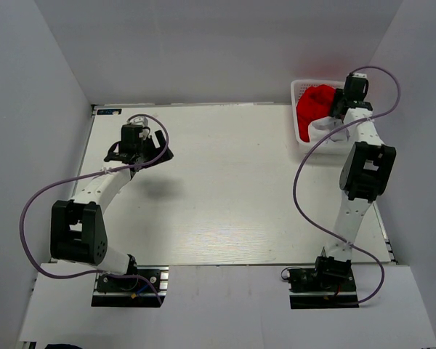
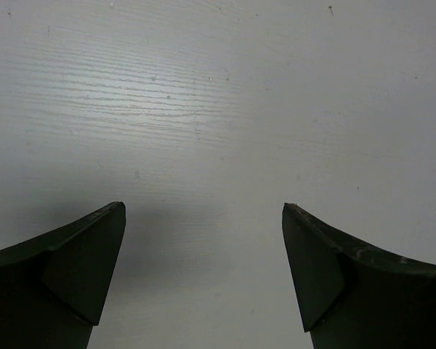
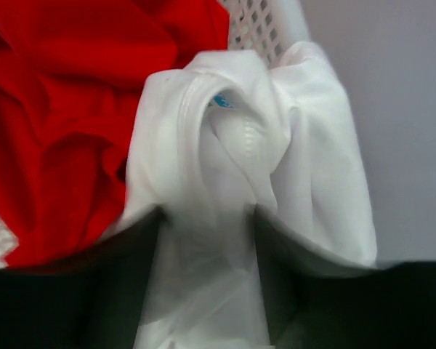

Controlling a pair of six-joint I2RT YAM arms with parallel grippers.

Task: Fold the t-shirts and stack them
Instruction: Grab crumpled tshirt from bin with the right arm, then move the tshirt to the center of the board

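The red t-shirt (image 1: 316,102) lies bunched in the white lattice basket (image 1: 299,87) at the far right of the table. In the right wrist view the red t-shirt (image 3: 65,109) fills the left side. The white t-shirt (image 3: 232,145) is bunched beside it, and a fold of it runs down between my right fingers. My right gripper (image 3: 207,218) is closing on that white cloth; in the top view the right gripper (image 1: 339,109) sits over the basket. My left gripper (image 1: 139,158) is open and empty above the bare table on the far left, also seen in the left wrist view (image 2: 203,211).
The basket's lattice wall (image 3: 258,22) shows behind the shirts, close to the grey right wall. The white table (image 1: 225,189) stretches between the two arms. Grey walls close in the left, back and right sides.
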